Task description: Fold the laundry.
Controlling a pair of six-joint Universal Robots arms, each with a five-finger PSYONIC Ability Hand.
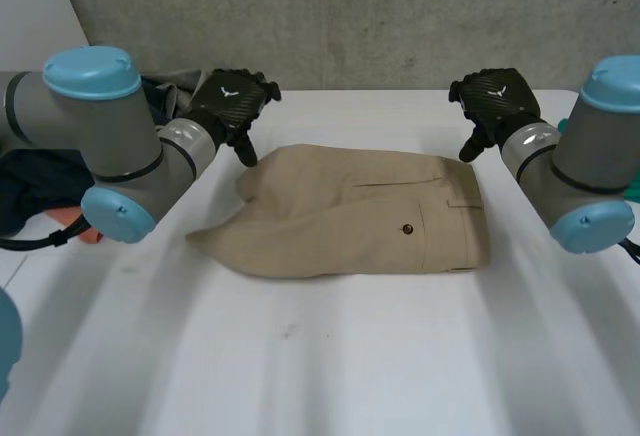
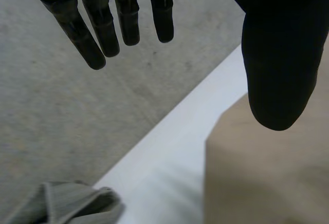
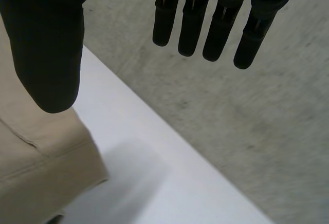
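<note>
Lying folded flat in the middle of the surface [image 1: 330, 356]: tan trousers [image 1: 360, 211], likely set for one more fold. Poised at their far corners: left robot hand [image 1: 232, 101] and right robot hand [image 1: 495, 96], fingers straight, gripping nothing, probably ready to reach in. Plenty of bare room nearside; grey cloth heap [image 2: 67, 206] by the far left edge.

Left hand [image 1: 232, 101], right hand [image 1: 493, 97]: fingers straight.

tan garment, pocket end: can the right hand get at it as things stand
Probably yes: the right hand is open and hangs just beyond the far corner of the tan garment at its pocket end, with nothing between them.
</note>
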